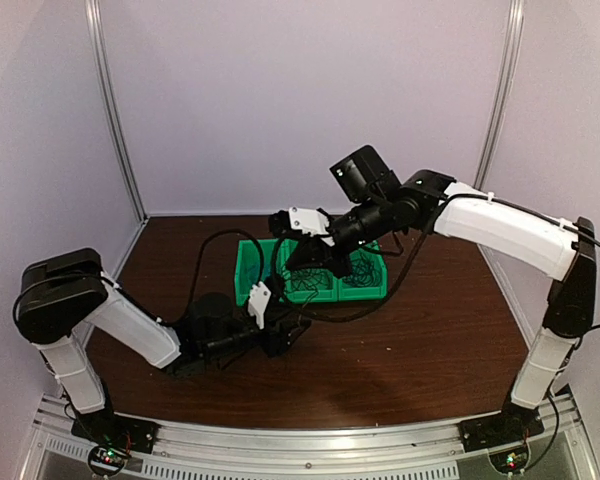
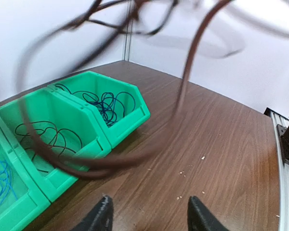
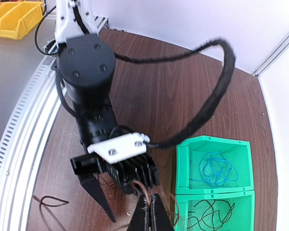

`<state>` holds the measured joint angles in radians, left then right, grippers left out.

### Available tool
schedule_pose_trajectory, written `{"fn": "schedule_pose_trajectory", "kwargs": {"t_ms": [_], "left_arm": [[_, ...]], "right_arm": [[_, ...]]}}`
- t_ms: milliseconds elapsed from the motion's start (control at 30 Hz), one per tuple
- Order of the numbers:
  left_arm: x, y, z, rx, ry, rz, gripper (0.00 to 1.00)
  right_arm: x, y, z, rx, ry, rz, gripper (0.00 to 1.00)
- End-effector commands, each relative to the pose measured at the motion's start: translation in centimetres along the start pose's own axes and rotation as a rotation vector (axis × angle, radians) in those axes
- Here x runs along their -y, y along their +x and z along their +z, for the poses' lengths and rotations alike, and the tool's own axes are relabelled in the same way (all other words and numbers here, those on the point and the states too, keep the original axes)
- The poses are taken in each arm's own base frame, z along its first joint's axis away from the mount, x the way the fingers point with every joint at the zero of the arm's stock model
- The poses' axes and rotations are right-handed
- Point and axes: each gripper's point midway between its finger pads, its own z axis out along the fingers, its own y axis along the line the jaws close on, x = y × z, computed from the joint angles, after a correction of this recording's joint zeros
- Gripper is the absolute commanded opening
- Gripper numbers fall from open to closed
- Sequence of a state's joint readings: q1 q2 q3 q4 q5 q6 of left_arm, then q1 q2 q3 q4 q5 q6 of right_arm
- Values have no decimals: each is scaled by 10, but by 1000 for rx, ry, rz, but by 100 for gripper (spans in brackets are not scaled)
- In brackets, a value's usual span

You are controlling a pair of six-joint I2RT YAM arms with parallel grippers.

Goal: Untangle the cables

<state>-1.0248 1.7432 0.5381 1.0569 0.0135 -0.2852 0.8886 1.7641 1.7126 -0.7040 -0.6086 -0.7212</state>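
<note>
A green bin point(image 1: 248, 268) with three compartments stands mid-table. One compartment holds a light blue cable point(image 3: 216, 168), the middle one a black cable point(image 3: 212, 214), the third a dark cable point(image 2: 106, 103). My right gripper point(image 3: 151, 211) hangs above the left arm's wrist, shut on a thin brown cable point(image 3: 145, 185) that loops up from below. The same brown cable sweeps, blurred, across the left wrist view point(image 2: 183, 91). My left gripper point(image 2: 150, 214) sits low over the wood in front of the bin, open with nothing between its fingers. More brown cable point(image 3: 48, 201) lies on the table.
The left arm's thick sleeved black cable point(image 3: 216, 96) arcs over the table beside the bin. Yellow bins point(image 3: 14, 17) stand off the table, beyond the aluminium rail point(image 3: 19, 139). Small crumbs point(image 2: 202, 158) dot the bare wood to the right of the bin.
</note>
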Motion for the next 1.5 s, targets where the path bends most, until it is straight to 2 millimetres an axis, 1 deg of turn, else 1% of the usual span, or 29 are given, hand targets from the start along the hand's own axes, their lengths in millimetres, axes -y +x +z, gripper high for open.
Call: {"fn": "schedule_pose_trajectory", "kwargs": {"t_ms": [0,33,100,167,267,333,367,433,500,567,633,700,767,800,1000,1067,1133,1267,1333,1467], "left_arm": [[7,-8,14,89,51,23,44],[9,-7,12,96,62,7,37],[12,-10,3,115,86,-31,29],[13,-12,-11,122,87,-76,28],[8,-19,-40,145,61,-128,28],[6,-26,-57,165,45,-144,30],[5,-27,-63,162,38,-148,33],[-4,-30,-68,155,-20,-165,48],[-10,-30,-64,122,-62,-156,56],[-11,-28,-58,94,-71,-130,59],[-3,-30,-50,90,-26,-102,60],[10,-28,-39,73,48,-73,60],[12,-25,-24,50,62,-73,61],[16,-27,-21,56,83,-72,61],[36,-50,-12,166,207,-79,62],[49,-53,-7,178,282,-80,62],[56,-51,-5,184,329,-97,62],[53,-35,-3,177,326,-121,62],[48,-24,1,149,306,-136,62],[49,-9,6,116,317,-140,63]], "right_arm": [[-12,-11,-16,34,-50,57,0],[-11,-12,-19,39,-41,57,0],[-8,-9,-22,35,-14,60,0],[-7,-1,-24,29,0,68,0],[-10,11,-24,23,-8,97,0],[-14,18,-23,23,-16,109,0],[-17,21,-22,23,-20,116,0],[-21,23,-23,36,-30,128,0],[-26,22,-24,54,-44,140,0],[-29,20,-26,67,-54,150,0],[-30,18,-28,77,-52,153,0],[-30,15,-31,82,-48,153,0],[-29,11,-36,89,-44,151,0],[-29,9,-38,93,-42,149,0],[-28,0,-48,108,-24,148,0],[-23,-3,-51,115,-1,153,0],[-15,-10,-57,132,18,159,0],[-1,-32,-76,198,42,168,0],[2,-40,-83,216,47,164,0],[4,-49,-88,234,51,162,0]]}}
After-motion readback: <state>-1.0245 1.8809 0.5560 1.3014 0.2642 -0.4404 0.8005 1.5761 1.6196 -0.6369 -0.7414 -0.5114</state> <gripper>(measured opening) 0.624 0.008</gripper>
